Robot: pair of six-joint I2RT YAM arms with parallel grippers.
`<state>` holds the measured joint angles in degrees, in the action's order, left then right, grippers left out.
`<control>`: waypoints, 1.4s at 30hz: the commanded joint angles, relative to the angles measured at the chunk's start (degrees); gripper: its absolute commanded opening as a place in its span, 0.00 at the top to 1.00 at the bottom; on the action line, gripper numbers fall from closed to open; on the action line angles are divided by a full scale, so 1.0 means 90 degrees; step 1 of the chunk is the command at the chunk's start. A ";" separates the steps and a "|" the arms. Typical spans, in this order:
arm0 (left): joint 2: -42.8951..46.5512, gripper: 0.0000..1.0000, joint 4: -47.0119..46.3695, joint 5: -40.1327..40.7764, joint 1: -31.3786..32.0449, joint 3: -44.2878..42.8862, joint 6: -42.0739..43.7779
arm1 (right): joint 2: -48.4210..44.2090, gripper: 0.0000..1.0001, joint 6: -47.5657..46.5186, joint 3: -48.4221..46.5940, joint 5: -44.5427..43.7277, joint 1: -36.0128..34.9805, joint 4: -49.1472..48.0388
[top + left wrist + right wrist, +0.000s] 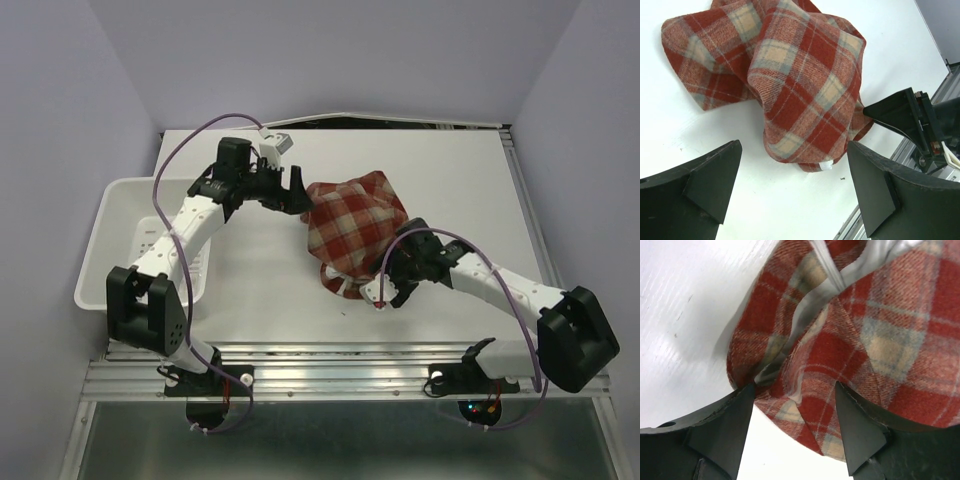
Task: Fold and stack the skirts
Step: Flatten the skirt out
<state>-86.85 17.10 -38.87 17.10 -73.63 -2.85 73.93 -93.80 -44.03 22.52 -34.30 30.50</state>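
One red, maroon and cream plaid skirt (350,225) lies crumpled in a heap at the middle of the white table. My left gripper (297,192) sits at the heap's left edge. In the left wrist view this gripper (795,172) is open over bare table, with the skirt (800,75) just beyond its fingertips. My right gripper (405,243) is at the heap's near right side. Seen from the right wrist, the jaws of that gripper (792,410) are apart, and a lower fold of the skirt (880,330), grey lining showing, lies between the fingers without being pinched.
A white perforated plastic basket (120,215) stands at the table's left edge, beside the left arm. A metal rail (350,375) runs along the near edge of the table. The right gripper's black body (905,117) shows past the skirt in the left wrist view.
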 commanded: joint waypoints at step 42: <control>0.0773 0.01 -0.0621 -0.0319 -0.0416 0.0524 -0.0308 | 0.1511 0.31 -0.2908 -0.1543 -0.0442 0.0550 0.2265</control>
<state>-83.26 13.63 -40.84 14.04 -69.84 -5.39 86.24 -113.21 -57.14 16.93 -29.54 48.05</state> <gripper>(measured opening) 0.985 0.691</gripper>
